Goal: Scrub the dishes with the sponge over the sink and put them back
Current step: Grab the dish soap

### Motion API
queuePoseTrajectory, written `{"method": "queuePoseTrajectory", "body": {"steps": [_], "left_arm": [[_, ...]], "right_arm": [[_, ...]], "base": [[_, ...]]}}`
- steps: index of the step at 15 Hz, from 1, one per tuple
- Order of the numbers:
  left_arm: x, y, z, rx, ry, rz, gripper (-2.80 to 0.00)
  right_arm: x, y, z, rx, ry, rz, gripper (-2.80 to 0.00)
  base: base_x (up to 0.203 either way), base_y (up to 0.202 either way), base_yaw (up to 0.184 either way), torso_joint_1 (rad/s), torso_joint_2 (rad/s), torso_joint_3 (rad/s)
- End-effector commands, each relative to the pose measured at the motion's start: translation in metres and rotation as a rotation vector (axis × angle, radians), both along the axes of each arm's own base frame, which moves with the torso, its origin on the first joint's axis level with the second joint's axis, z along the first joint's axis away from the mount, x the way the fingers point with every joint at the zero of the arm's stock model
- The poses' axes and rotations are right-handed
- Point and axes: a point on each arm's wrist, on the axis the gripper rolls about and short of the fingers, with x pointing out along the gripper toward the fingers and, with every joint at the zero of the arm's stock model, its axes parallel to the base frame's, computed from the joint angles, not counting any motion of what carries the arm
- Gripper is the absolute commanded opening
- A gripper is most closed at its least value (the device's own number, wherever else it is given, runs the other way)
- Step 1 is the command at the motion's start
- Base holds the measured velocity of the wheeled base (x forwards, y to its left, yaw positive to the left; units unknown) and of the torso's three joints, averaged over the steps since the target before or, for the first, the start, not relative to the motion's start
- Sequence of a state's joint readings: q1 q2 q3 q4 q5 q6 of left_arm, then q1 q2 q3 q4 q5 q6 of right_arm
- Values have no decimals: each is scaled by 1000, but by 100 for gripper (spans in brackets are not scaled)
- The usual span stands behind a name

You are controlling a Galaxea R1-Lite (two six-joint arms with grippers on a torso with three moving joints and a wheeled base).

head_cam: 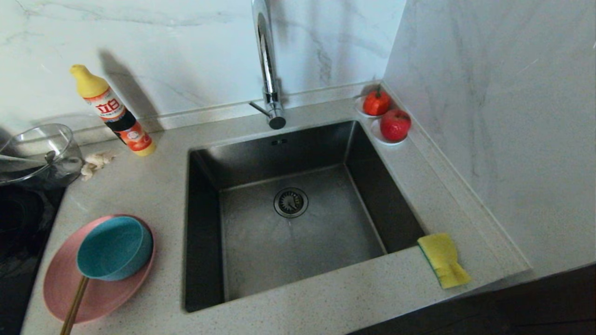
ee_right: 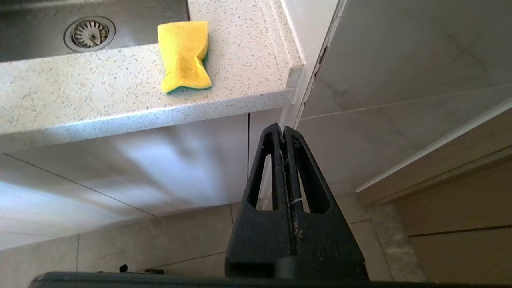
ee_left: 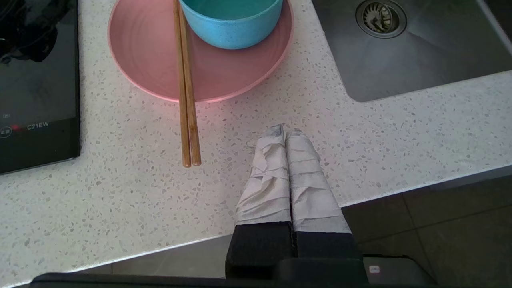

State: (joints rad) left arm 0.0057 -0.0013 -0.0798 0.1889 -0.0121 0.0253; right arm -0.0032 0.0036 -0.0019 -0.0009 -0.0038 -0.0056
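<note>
a: head view, count it for me.
b: one sink point(head_cam: 298, 218), bare inside but for its drain strainer point(head_cam: 291, 202), under one tap point(head_cam: 267, 60). left of it on the surface point(head_cam: 158, 186), one pink plate point(head_cam: 100, 288) holding one teal bowl point(head_cam: 114, 247), with chopsticks point(head_cam: 74, 304) leaning out. one sponge point(head_cam: 443, 259) at the sink's near right corner. two saucers with red fruit point(head_cam: 386, 116), one detergent bottle point(head_cam: 111, 110), one glass jug point(head_cam: 37, 151), a few small pale lumps.
a: left wrist view?
b: two chopsticks point(ee_left: 187, 92) side by side across the plate point(ee_left: 160, 60), the bowl point(ee_left: 232, 20) empty. left claw point(ee_left: 285, 130) pressed together, holding nothing, over the surface's edge.
a: right wrist view?
b: right claw point(ee_right: 283, 128) together, empty, below the surface edge; sponge point(ee_right: 184, 56) lies above.
</note>
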Motion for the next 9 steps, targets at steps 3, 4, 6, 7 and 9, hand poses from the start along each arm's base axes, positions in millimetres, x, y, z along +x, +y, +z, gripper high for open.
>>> {"method": "queuePoseTrajectory", "body": {"steps": [3,4,6,7,9], "left_arm": [[0,0,0,1,1,0,-280],[0,0,0,0,1,0,-280],[0,0,0,1,1,0,-280],[0,0,0,1,1,0,-280],[0,0,0,10,1,-1,-280]], "right_arm": [[0,0,0,1,-1,-2,-280],[0,0,0,1,-1,-2,-280],[0,0,0,1,-1,-2,-280],[0,0,0,1,-1,-2,-280],[0,0,0,1,-1,-2,-280]], "base": [[0,0,0,0,0,0],[0,0,0,0,0,0],[0,0,0,0,0,0],[0,0,0,0,0,0],[0,0,0,0,0,0]]}}
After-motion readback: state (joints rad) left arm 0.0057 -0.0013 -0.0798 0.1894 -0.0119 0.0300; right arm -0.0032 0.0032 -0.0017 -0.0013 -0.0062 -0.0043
